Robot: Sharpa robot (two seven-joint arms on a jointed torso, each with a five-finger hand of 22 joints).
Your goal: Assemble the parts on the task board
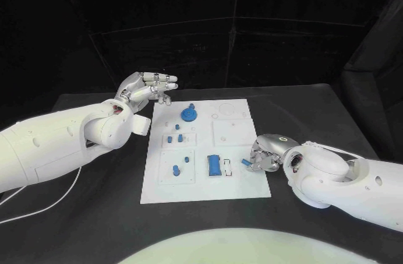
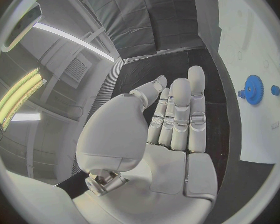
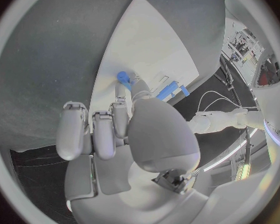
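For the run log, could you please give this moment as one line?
left hand: open, above task board far edge | right hand: pinching small blue part at board's right edge | blue gear: on board

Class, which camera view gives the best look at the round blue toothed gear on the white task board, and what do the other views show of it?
The left wrist view: the round blue toothed gear shows its teeth plainly, beside the open left hand. The head view shows it small, near the white task board's far edge. In the right wrist view I cannot pick it out.
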